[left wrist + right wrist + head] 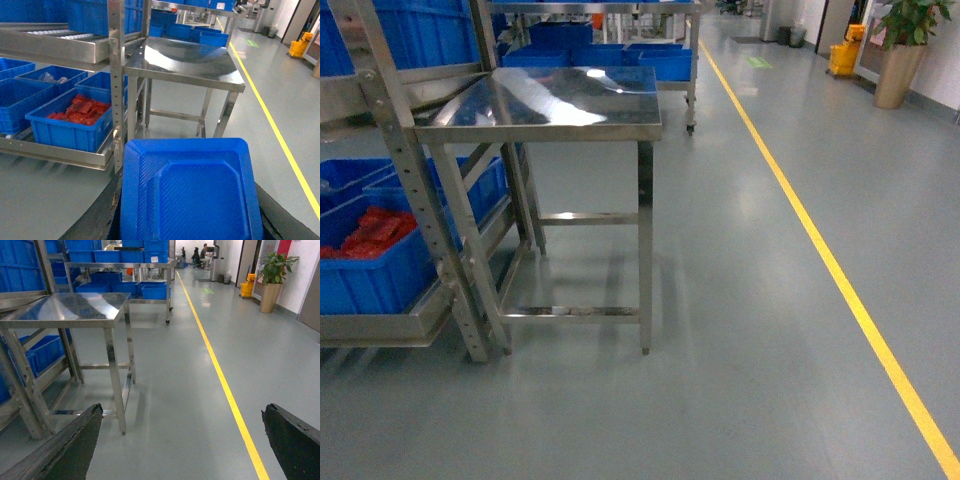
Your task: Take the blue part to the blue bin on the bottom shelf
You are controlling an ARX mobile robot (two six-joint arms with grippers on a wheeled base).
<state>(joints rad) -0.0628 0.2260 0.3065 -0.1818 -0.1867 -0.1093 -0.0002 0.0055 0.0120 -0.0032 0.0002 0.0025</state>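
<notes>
— Two arms up; which one has the part?
— The left gripper (187, 210). I see its fingers closed around a blue part (187, 192), a flat square tray whose face takes up the lower middle of my left wrist view.
— And the right gripper (182, 445)?
— Spread wide, holding nothing, looking down the aisle.
— Where's the target?
— Ahead and to the left of my left gripper: the bottom shelf (55, 152), with blue bins, the nearest blue bin (70, 131) holding red pieces. I'd judge the left arm nearer.
</notes>
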